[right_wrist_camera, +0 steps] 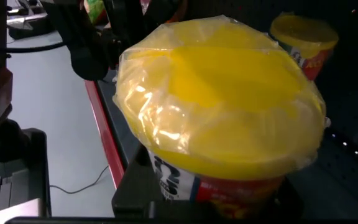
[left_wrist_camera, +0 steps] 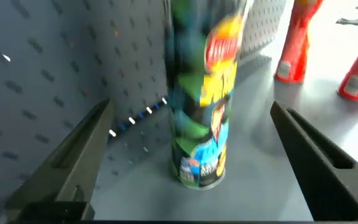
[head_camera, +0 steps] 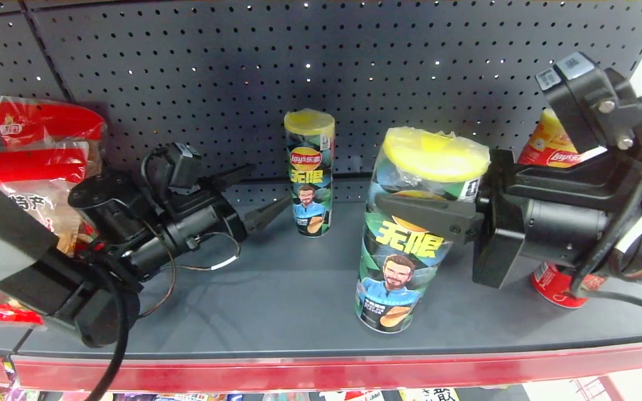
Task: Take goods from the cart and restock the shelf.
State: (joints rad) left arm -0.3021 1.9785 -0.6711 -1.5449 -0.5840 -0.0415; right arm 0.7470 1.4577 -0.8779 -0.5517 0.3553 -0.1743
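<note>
**Front can clamped upright near the shelf edge**

The front can [head_camera: 404, 250] stands with its long axis near vertical and its yellow lid [right_wrist_camera: 222, 93] up. Its printed face is turned out towards the shelf's red lip [head_camera: 321, 373]. It is in the front half of the shelf [head_camera: 276, 301], right of centre. Whether its base rests on the shelf or hangs just above it cannot be told. The right gripper [head_camera: 421, 214] comes in from the right, level with the upper part of the can, and its jaws are clamped on the can just under the lid.

A second can [head_camera: 310, 172] of the same green print stands upright farther back, close to the pegboard [head_camera: 354, 55], lid up and well apart from the front can. The left gripper [head_camera: 271, 184] lies low over the shelf on the left and points at this back can. Its jaws are wide apart, with nothing between them, and stop just short of the can [left_wrist_camera: 204, 112].

A red can [head_camera: 555, 284] stands behind the right arm, largely hidden by it. Red snack bags [head_camera: 42, 161] lean against the pegboard at the far left, behind the left arm.
</note>
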